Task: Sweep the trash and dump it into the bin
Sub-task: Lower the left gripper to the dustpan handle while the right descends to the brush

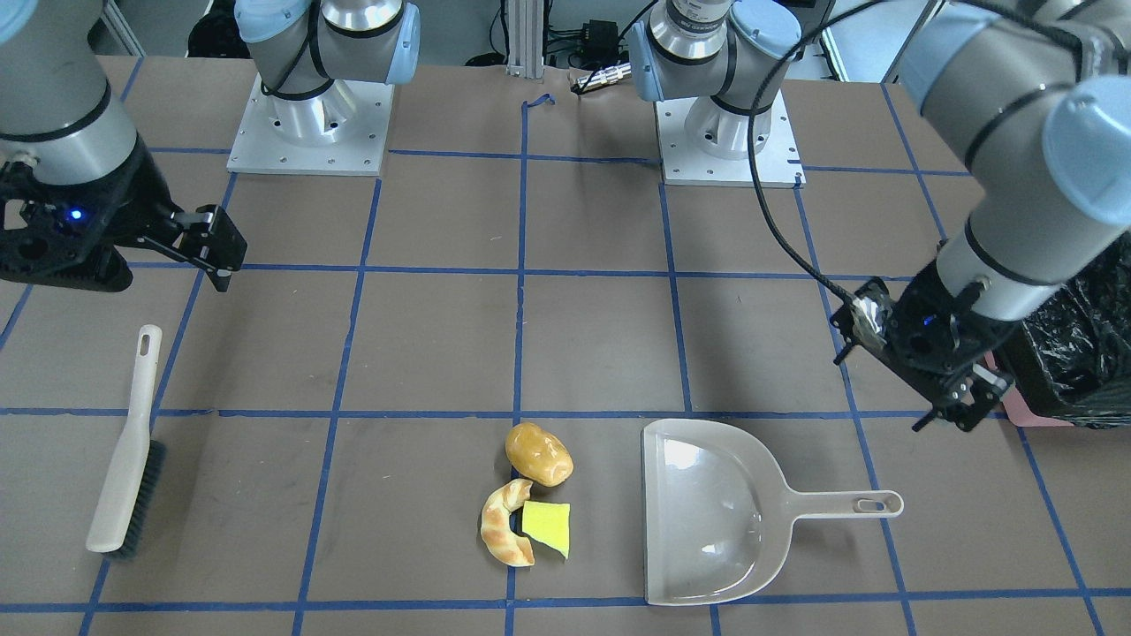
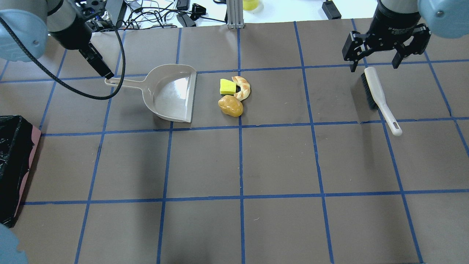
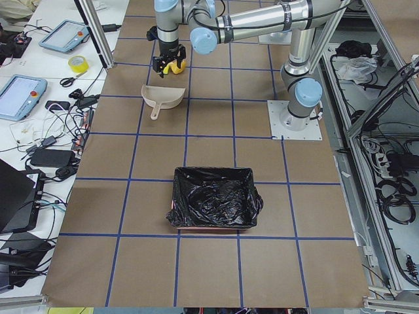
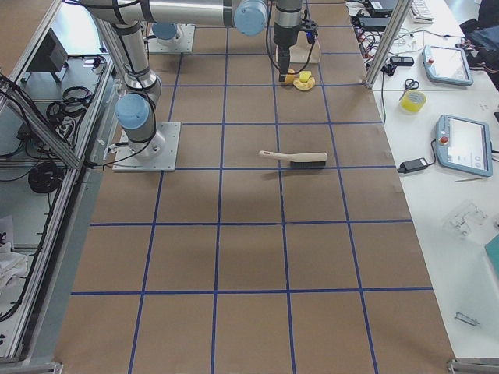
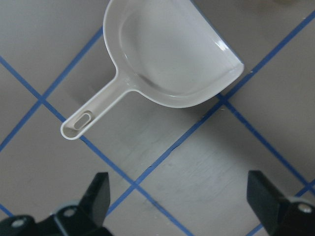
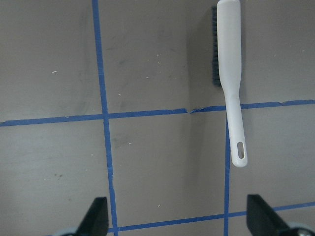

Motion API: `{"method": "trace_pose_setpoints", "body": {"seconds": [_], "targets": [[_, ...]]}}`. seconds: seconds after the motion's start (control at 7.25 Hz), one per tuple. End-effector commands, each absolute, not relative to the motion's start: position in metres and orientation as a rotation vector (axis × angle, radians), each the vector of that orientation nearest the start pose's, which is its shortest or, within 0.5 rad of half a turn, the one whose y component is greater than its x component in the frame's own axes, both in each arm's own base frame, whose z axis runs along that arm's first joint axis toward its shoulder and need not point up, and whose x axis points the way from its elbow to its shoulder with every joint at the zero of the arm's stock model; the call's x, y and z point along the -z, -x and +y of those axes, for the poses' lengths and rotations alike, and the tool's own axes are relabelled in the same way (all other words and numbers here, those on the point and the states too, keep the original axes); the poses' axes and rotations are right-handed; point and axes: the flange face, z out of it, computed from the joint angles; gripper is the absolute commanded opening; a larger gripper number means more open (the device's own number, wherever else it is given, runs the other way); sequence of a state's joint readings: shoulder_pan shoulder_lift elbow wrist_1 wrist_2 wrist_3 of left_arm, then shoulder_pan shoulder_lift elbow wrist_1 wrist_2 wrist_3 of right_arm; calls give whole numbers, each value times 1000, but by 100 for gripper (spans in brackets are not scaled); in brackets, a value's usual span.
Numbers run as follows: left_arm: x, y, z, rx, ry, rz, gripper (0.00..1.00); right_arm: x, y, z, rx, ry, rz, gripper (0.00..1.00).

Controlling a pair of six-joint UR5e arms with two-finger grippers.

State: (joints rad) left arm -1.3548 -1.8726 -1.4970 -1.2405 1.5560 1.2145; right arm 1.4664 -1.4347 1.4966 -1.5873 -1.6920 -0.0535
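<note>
The trash lies together on the brown table: a golden-brown lump point(image 1: 539, 453), a curved croissant point(image 1: 505, 523) and a yellow-green sponge wedge point(image 1: 547, 527). A beige dustpan point(image 1: 707, 512) lies beside them with its mouth toward the pile. My left gripper point(image 2: 102, 71) hovers open over the end of the dustpan handle point(image 5: 78, 125), with nothing between its fingers. A hand brush point(image 2: 379, 97) lies flat at the other side. Above the brush's handle end, my right gripper point(image 2: 374, 66) stands open and empty. The bin point(image 2: 13, 165), pink with a black bag, sits at the table's left edge.
Blue tape lines cross the table in a grid. Both arm bases point(image 1: 309, 124) stand on plates at the robot's side. Cables, tablets and a tape roll point(image 3: 77, 63) lie on the white bench beyond the table's far edge.
</note>
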Motion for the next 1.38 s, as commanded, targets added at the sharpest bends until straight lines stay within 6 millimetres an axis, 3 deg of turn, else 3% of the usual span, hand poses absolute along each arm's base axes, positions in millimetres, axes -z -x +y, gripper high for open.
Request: {"method": "trace_pose_setpoints", "body": {"seconds": [0.0, 0.14, 0.28, 0.41, 0.55, 0.83, 1.24], "targets": [[-309, -24, -682, 153, -1757, 2493, 100, -402, -3, -567, -231, -82, 3232, 99], [-274, -27, -699, 140, -1860, 2457, 100, -378, 27, -565, -225, -31, 3231, 99], [-260, -27, -713, 132, -1918, 2424, 100, -355, 35, -560, -204, -22, 3240, 99], [-241, -16, -710, 72, -1972, 2440, 100, -332, 48, -555, -174, 69, 3248, 99], [-231, -12, -702, -21, -2010, 2498, 100, -310, 74, -546, -181, 13, 3231, 99], [-242, -8, -693, -74, -2043, 2525, 100, -251, 78, -552, -295, -3, 3183, 99], [-235, -16, -694, -90, -2064, 2511, 99, -233, 80, -548, -365, 47, 3172, 98]]}}
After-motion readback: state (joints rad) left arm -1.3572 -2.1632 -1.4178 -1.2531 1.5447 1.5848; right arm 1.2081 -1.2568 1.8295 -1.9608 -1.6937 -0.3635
